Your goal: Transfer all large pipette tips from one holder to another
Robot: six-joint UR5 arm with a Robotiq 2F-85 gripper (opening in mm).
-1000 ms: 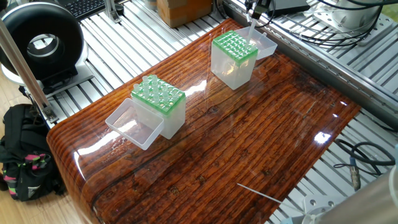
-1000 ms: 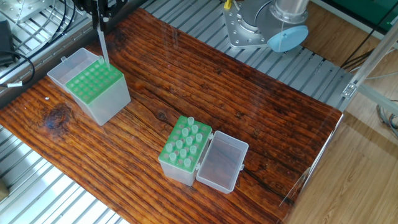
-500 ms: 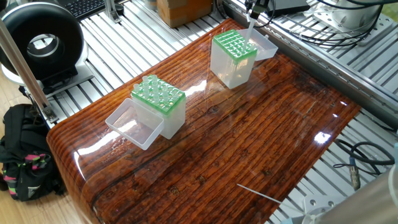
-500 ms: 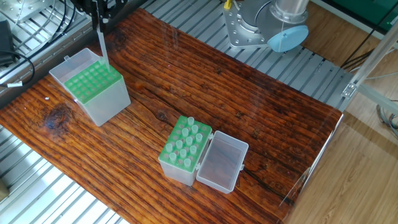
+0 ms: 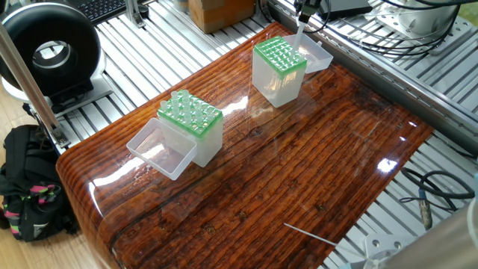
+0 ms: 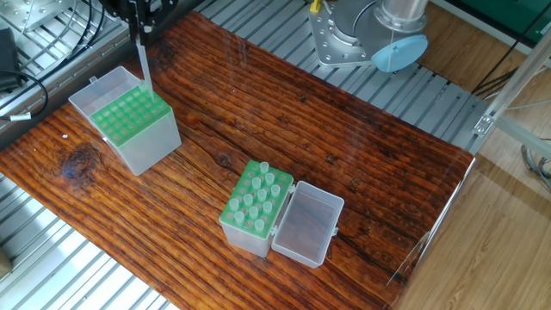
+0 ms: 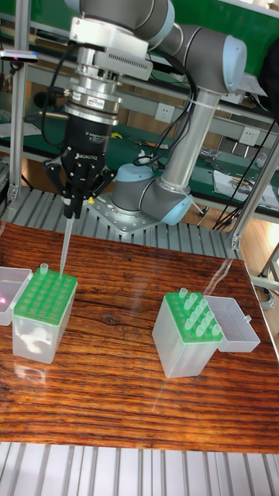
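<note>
My gripper hangs over the left holder and is shut on one large pipette tip. The tip points straight down, and its lower end meets the green rack near the back edge. One short tip stands in that rack. In the other views the same gripper holds the tip above that holder. The second holder carries several tips.
Both holders have their clear lids folded open. The robot base stands behind the wooden table. A thin pale cable-tie end sticks out from the robot arm. Cables run beside the left holder.
The gripper and its tip have shifted very slightly, and the holder beneath them has slid a little along with them. The second holder has not moved.
</note>
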